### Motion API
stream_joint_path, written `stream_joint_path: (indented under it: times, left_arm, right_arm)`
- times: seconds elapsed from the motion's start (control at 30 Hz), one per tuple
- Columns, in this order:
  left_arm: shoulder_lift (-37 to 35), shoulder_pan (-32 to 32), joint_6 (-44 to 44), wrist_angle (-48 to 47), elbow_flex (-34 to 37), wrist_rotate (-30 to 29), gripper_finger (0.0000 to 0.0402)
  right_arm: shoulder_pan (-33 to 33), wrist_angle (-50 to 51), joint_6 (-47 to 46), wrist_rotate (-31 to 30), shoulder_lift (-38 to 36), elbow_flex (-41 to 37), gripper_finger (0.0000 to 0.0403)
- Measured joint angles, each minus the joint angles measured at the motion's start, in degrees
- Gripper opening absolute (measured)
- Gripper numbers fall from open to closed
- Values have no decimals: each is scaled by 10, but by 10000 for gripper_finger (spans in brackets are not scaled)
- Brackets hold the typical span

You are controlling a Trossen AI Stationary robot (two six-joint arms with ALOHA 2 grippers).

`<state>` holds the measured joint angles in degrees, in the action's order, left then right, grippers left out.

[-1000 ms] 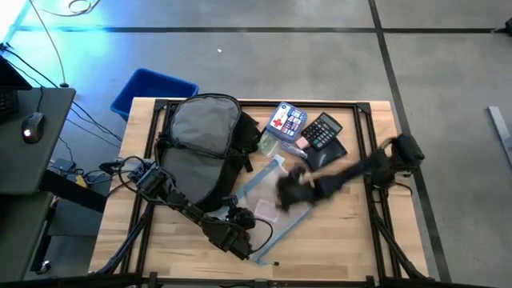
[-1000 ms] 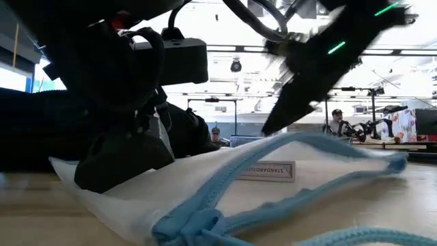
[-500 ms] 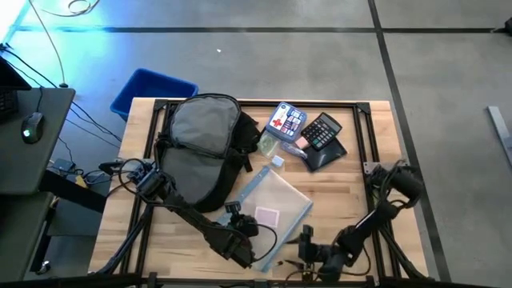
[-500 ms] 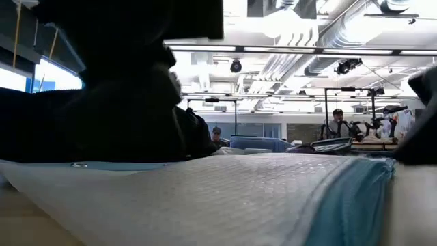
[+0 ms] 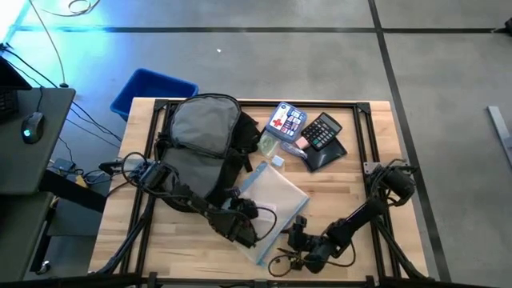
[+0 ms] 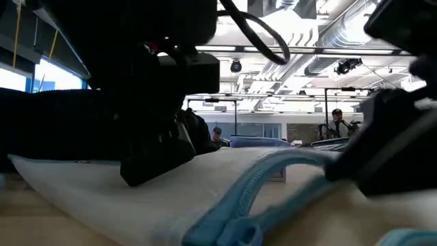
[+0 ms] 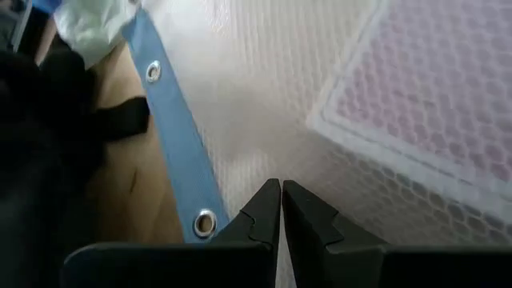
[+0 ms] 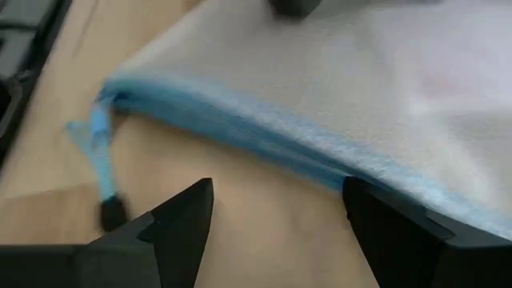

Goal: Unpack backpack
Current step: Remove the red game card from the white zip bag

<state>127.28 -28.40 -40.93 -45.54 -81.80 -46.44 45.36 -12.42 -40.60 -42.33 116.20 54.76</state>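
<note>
The grey backpack with black straps (image 5: 204,148) lies on the table's left half. Right of it, a clear bubble pouch with blue edges (image 5: 276,204) lies flat on the wood. My left gripper (image 5: 246,230) is shut, and its tips (image 7: 280,190) are on the pouch near its near-left end. My right gripper (image 5: 300,240) is low at the pouch's near-right long side. It is open, and its fingers (image 8: 188,216) stand before the blue zip edge (image 8: 240,120) without touching it. The zip's blue pull (image 8: 100,152) trails on the table. My left gripper has its shut fingertips on the pouch's clear upper face (image 7: 264,152), just beside the blue border strip with eyelets (image 7: 180,152). It comes slanting down from the table's left and near side. The pouch lies flat on the table under it (image 6: 157,160).
A first-aid tin (image 5: 286,120), a calculator (image 5: 322,132) and a small greenish packet (image 5: 268,144) lie beyond the pouch toward the far edge. A blue bin (image 5: 152,90) stands on the floor off the far-left corner. My right gripper's cable loops near the near edge.
My right arm has swung from above the pouch's middle down to the table's near edge, then drawn in toward the pouch's near-right side. The pouch still lies flat. My left gripper has moved a little toward the far edge, farther onto the pouch.
</note>
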Motion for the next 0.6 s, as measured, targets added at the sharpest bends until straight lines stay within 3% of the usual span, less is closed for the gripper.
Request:
stream_joint_path:
  times: [0.17,0.37,0.6]
  left_arm:
    - [0,-3,59,56,21,-7,0]
    - [2,-16,93,81,18,-22,0]
    - [2,-24,156,110,18,-33,0]
  right_arm:
    - [-5,-3,20,-71,0,0,265]
    - [-12,-30,73,-33,0,5,265]
    - [-29,-2,129,-70,0,22,266]
